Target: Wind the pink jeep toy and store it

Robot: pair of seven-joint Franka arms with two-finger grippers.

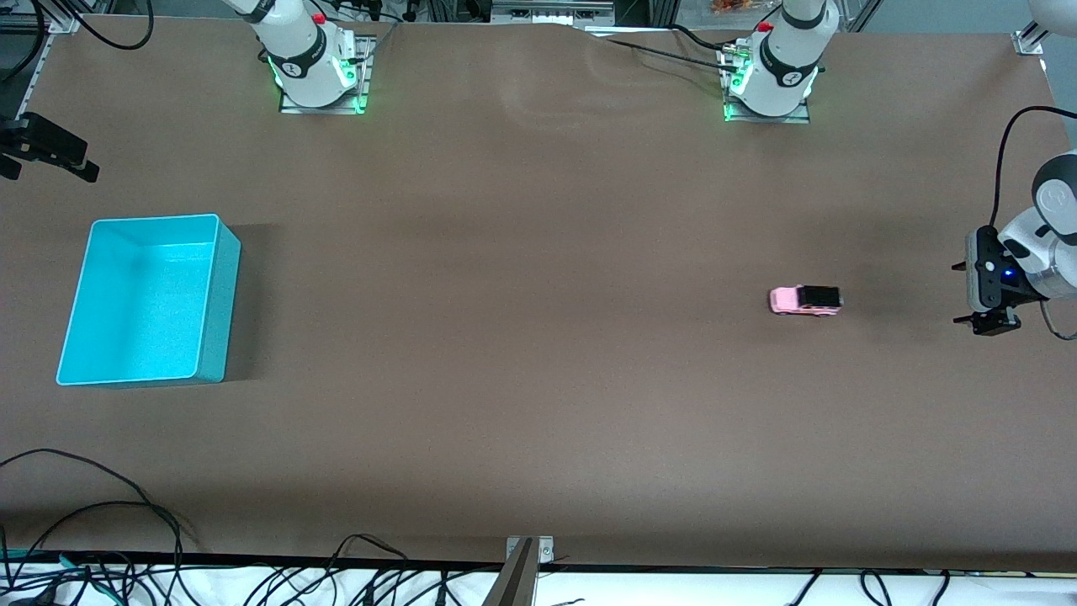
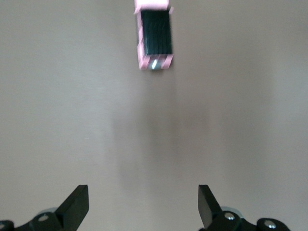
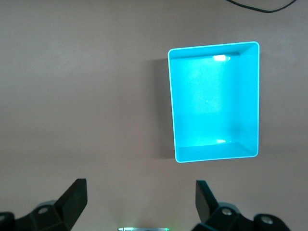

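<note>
The pink jeep toy (image 1: 805, 300) stands on the brown table toward the left arm's end, on its wheels, its black rear roof pointing at the left gripper. My left gripper (image 1: 968, 293) hovers over the table at that end, a short way from the jeep, open and empty. In the left wrist view the jeep (image 2: 155, 41) lies well ahead of the open gripper (image 2: 143, 202). The turquoise bin (image 1: 217, 295) stands empty toward the right arm's end. My right gripper (image 3: 141, 197) is open and empty, high above the table beside the bin (image 3: 214, 153), at the left edge of the front view.
Loose cables (image 1: 126, 505) and a metal bracket (image 1: 523, 568) lie along the edge nearest the front camera. The two arm bases (image 1: 315, 76) (image 1: 770, 84) stand along the table's back edge.
</note>
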